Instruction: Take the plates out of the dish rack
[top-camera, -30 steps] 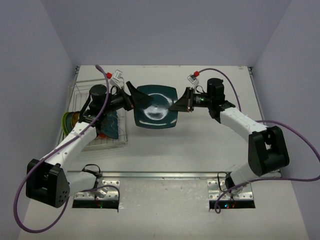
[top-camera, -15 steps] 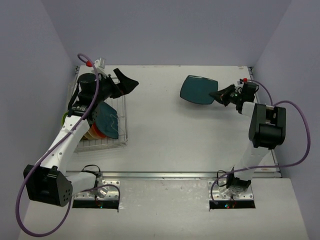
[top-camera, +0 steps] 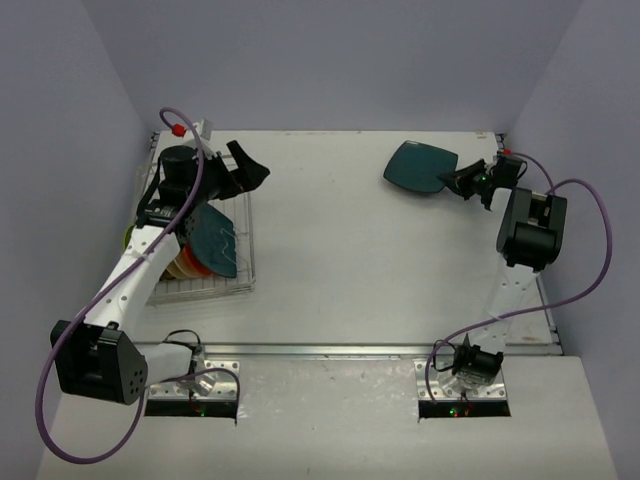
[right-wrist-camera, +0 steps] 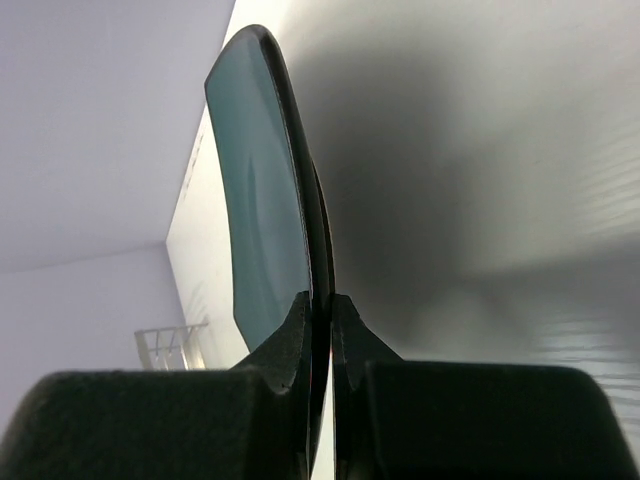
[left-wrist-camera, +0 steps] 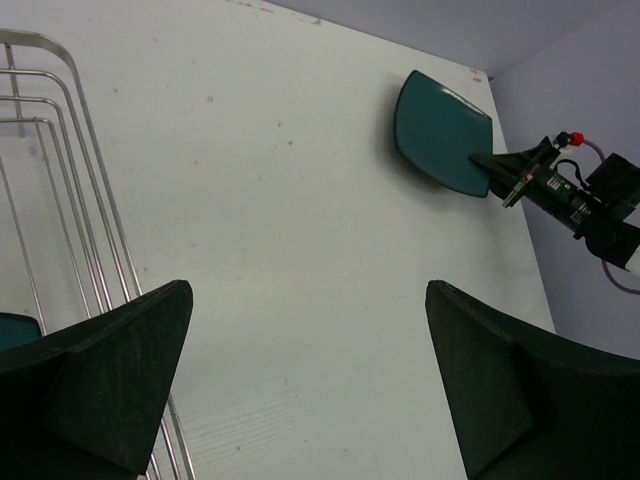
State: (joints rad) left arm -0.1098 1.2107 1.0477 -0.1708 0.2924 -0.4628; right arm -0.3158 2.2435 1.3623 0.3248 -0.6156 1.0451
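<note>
- Top external view: the dish rack (top-camera: 215,288), a silver wire basket, stands on the left side of the white counter (top-camera: 340,270), close to the left wall.
- Standing on edge in the rack: a racked teal plate (top-camera: 212,240) on the side nearest the counter's middle, an orange plate (top-camera: 188,267) just behind it, and a yellow-green plate (top-camera: 129,240) toward the wall. Whether more plates stand between them cannot be told, as the left arm crosses the rack.
- Left hand (top-camera: 250,163): held above the far end of the rack, its two black fingers (left-wrist-camera: 110,380) spread wide apart with nothing between them.
- Left wrist view: the parted fingers frame bare counter. The rack's wires run along the left edge, and a sliver of teal plate shows at lower left.
- Right hand (top-camera: 455,183): placed near the far right corner of the counter, clamped on the rim of the held teal plate (top-camera: 420,166).
- Right wrist view: the held teal plate appears edge-on, pinched between the two finger pads (right-wrist-camera: 285,345). It is tilted and casts a broad shadow on the counter. Whether its lower edge touches the counter cannot be told.
- Relative position: the held teal plate lies well apart from the dish rack, on the opposite side of the counter.
</note>
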